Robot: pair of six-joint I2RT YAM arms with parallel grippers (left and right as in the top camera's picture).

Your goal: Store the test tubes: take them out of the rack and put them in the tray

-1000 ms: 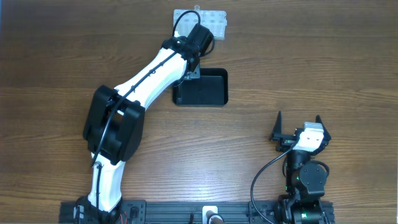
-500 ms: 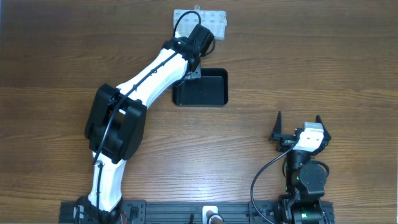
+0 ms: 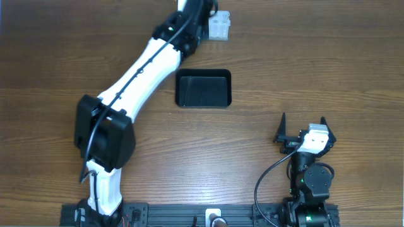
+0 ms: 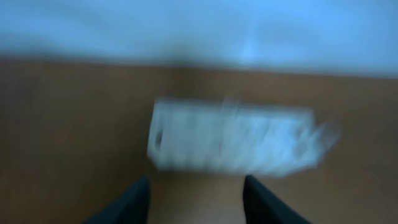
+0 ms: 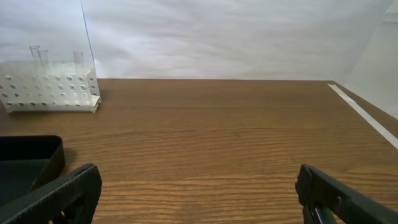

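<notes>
The white test tube rack [image 3: 219, 25] stands at the table's far edge. It appears blurred in the left wrist view [image 4: 236, 143], just beyond my left gripper [image 4: 196, 205], which is open with nothing between its fingers. My left arm [image 3: 151, 57] stretches up the table to the rack and covers the rack's left part. In the right wrist view the rack [image 5: 50, 92] holds three clear tubes [image 5: 43, 59] standing upright. The black tray [image 3: 203, 88] lies in the middle of the table; a clear tube lies inside it, at the left. My right gripper [image 3: 303, 126] is open near its base, far from both.
Brown wooden tabletop all around. A white wall rises behind the table's far edge. In the right wrist view a corner of the tray [image 5: 28, 165] lies in front of the rack, and bare wood stretches across to a pale strip [image 5: 364, 115] at the table's side.
My left arm has swung from above the tray's left corner up to the rack at the far edge. The tray now lies uncovered. The right arm has not moved.
</notes>
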